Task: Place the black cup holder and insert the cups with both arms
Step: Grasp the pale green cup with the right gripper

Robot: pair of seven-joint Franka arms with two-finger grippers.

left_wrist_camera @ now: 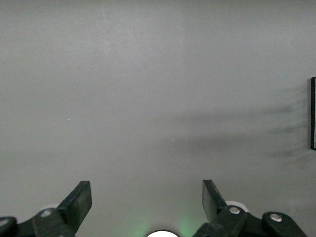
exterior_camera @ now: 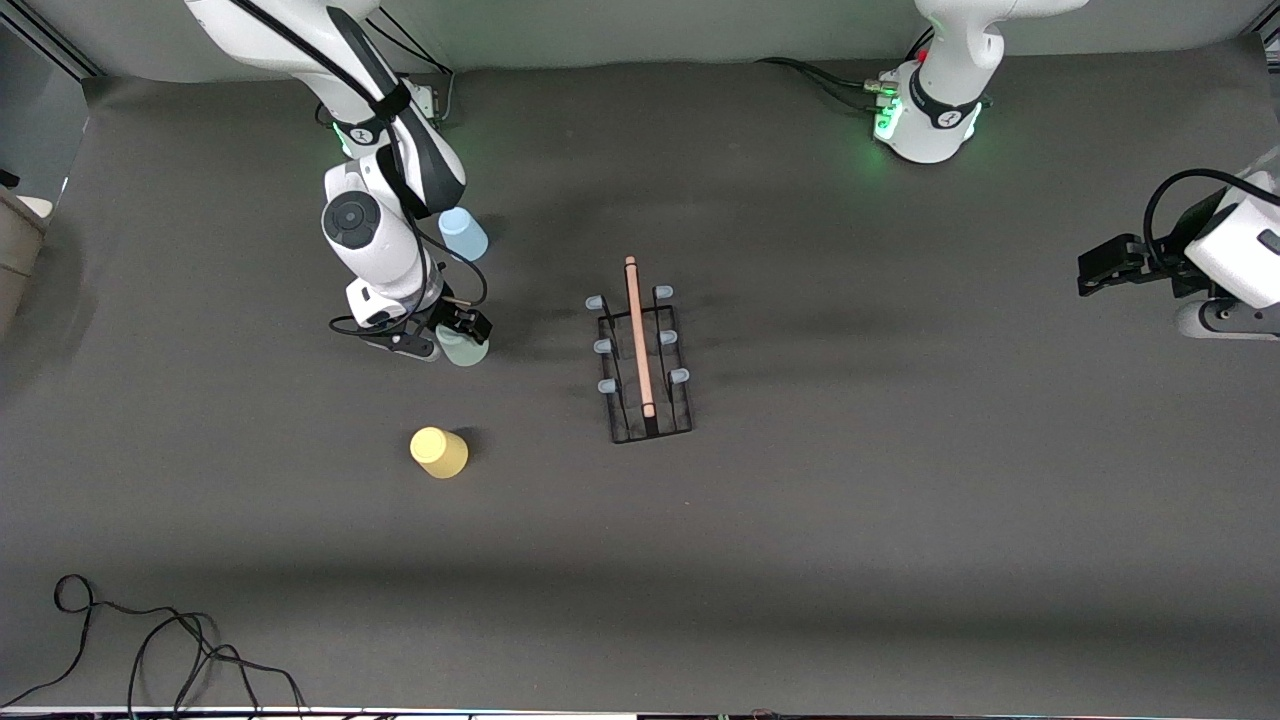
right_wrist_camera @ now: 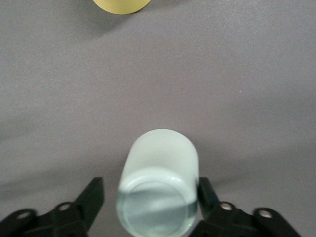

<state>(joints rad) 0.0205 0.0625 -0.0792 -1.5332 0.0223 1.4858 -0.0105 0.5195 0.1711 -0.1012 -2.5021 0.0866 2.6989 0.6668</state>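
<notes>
The black cup holder (exterior_camera: pixel 648 432) stands mid-table, its pale wooden handle (exterior_camera: pixel 638 335) running along it between blue-capped prongs. My right gripper (exterior_camera: pixel 455 335) is down at the pale grey-green cup (exterior_camera: pixel 464 348). In the right wrist view the right gripper (right_wrist_camera: pixel 150 186) straddles this cup (right_wrist_camera: pixel 160 158): one finger touches its side and a small gap shows at the other. The yellow cup (exterior_camera: pixel 439 452) (right_wrist_camera: pixel 121 4) stands nearer the front camera. The light blue cup (exterior_camera: pixel 463 233) stands nearer the right arm's base. My left gripper (exterior_camera: pixel 1090 270) (left_wrist_camera: pixel 146 190) waits open and empty at the left arm's end of the table.
A black cable (exterior_camera: pixel 150 650) lies looped near the table's front edge at the right arm's end. In the left wrist view one edge of the holder (left_wrist_camera: pixel 313 113) just shows. The dark mat (exterior_camera: pixel 900 520) is bare around the holder.
</notes>
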